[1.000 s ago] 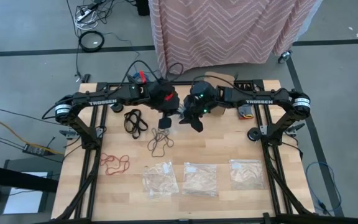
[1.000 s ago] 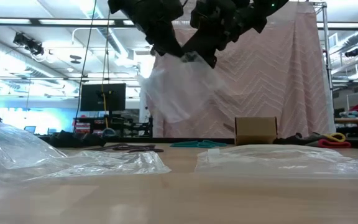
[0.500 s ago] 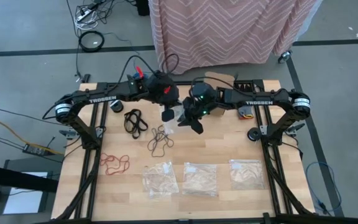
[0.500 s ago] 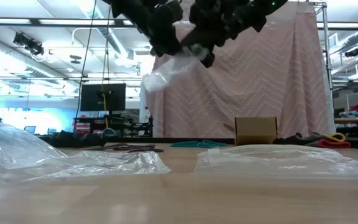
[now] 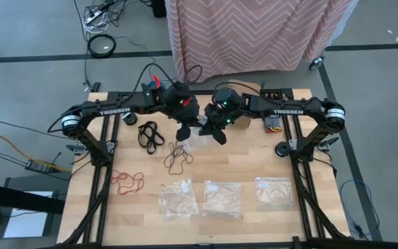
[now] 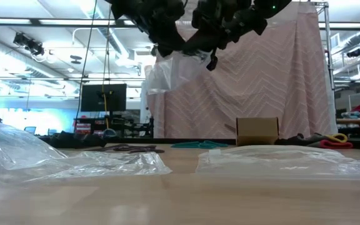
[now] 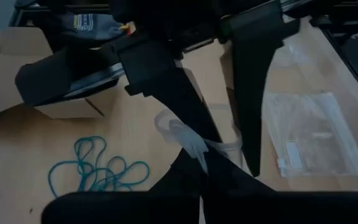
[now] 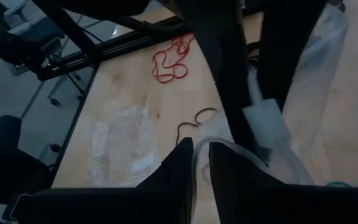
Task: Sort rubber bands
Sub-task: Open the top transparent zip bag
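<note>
A: The left fingers are clamped on one clear plastic bag (image 6: pixel 167 75), left gripper (image 5: pixel 184 131) and right gripper (image 5: pixel 218 133) meeting mid-air above the table (image 5: pixel 254 162).

B: Its mouth is presumably being spread; the dark brown rubber bands (image 5: pixel 177 156) lie just below.

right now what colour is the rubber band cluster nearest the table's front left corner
Red. The red rubber bands show best in the right wrist view, lying loose on the wooden table.
</note>
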You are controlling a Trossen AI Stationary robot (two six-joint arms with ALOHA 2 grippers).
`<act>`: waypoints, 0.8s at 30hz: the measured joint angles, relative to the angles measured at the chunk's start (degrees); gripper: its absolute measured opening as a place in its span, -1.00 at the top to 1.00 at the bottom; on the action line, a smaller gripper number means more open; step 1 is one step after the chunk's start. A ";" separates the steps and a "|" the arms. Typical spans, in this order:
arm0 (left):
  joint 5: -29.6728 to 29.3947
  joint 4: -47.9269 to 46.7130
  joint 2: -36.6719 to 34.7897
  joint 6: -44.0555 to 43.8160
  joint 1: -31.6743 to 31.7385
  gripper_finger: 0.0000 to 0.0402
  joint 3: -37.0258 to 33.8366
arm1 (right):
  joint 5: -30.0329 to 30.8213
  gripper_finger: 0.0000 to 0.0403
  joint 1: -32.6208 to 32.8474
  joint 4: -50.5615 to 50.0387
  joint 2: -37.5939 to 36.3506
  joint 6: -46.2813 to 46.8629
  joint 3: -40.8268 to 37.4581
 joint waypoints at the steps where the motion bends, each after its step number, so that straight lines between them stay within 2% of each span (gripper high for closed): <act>1: 0.08 0.05 0.00 0.00 -0.01 1.00 0.00 | 0.05 0.82 -0.08 0.06 0.00 -0.02 0.00; 8: 4.72 1.06 0.53 -1.34 -0.37 1.00 0.00 | -0.51 0.88 -0.05 0.07 -0.07 -0.01 -0.08; 15: 5.03 0.70 1.31 -2.58 -1.17 1.00 0.05 | 1.14 0.99 -0.05 -0.36 -0.02 0.17 -0.20; 19: 0.19 -0.23 1.18 -2.22 -0.92 1.00 0.15 | 1.31 0.99 0.13 -1.90 0.02 0.27 -0.18; 24: 3.57 -0.76 1.18 -2.07 1.21 1.00 1.08 | 3.19 0.91 1.45 -3.86 0.00 0.16 -0.87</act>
